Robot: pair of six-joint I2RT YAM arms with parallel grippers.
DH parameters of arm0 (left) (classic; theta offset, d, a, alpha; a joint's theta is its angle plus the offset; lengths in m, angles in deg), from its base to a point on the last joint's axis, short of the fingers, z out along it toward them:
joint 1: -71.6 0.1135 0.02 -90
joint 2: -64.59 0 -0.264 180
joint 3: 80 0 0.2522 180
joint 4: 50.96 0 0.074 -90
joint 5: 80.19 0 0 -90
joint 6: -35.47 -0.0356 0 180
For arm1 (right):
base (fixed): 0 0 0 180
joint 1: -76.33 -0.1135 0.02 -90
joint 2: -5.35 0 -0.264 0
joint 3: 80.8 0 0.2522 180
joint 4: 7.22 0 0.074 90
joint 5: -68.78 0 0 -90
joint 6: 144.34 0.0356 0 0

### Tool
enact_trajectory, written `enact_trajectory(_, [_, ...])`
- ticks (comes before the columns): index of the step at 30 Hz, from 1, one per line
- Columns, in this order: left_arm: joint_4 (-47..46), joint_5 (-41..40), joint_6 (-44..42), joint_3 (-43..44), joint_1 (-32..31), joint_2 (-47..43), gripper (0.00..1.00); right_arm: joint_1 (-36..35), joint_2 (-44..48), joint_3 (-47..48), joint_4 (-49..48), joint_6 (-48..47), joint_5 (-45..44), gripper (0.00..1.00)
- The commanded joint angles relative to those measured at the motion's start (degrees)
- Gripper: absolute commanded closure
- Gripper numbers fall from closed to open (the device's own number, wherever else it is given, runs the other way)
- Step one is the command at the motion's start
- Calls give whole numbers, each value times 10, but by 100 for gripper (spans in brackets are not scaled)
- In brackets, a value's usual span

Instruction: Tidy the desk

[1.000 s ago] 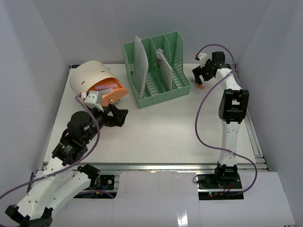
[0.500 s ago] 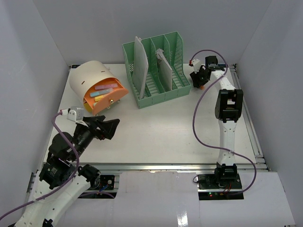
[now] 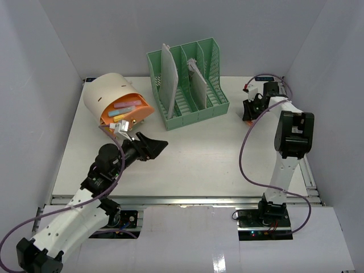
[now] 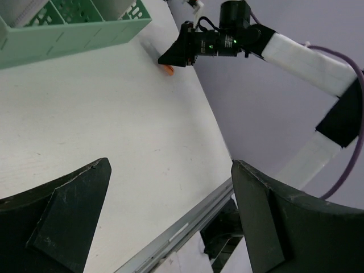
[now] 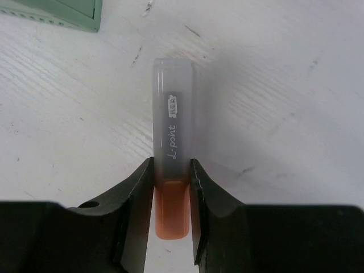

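Note:
My right gripper (image 5: 172, 170) is shut on an orange highlighter (image 5: 173, 122) with a frosted cap, its jaws pressing both sides where the cap meets the orange body. The pen sits low over the white desk (image 5: 273, 85), to the right of the rack; in the top view the right gripper (image 3: 248, 111) partly hides it. From the left wrist, the right gripper (image 4: 170, 60) points down at the highlighter's orange end (image 4: 168, 69). My left gripper (image 3: 153, 147) hangs open over the desk (image 3: 199, 165) left of centre, and the left gripper (image 4: 170, 165) holds nothing.
A green mesh file rack (image 3: 187, 85) with grey folders stands at the back centre. At the back left, a tan round organiser (image 3: 108, 94) lies tipped, its orange drawer (image 3: 128, 114) holding coloured markers. White walls enclose the desk, and a metal rail (image 3: 182, 199) runs along its front.

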Motion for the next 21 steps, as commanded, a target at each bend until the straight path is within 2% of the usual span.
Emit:
enact_trajectory(1, [-206,16,103,-26,-9,87,2,18,173,-164,-61,48,71,92])
enact_trajectory(5, [-285,-23,113,-15,-43,188,4,16,322,-276,-66,62,142,92])
enact_trajectory(9, [-345,-90,126,14,-97,300,8,3,427,-360,-60,91,197,92])
enact_trajectory(12, [-366,-144,144,52,-130,385,13,-17,487,-401,-63,119,224,92])
enact_trajectory(16, [-387,-167,147,115,-147,479,15,-67,550,-443,-98,159,230,92])
enact_trajectory(21, [-383,-185,137,184,-171,541,15,-121,590,-456,-129,200,219,92])
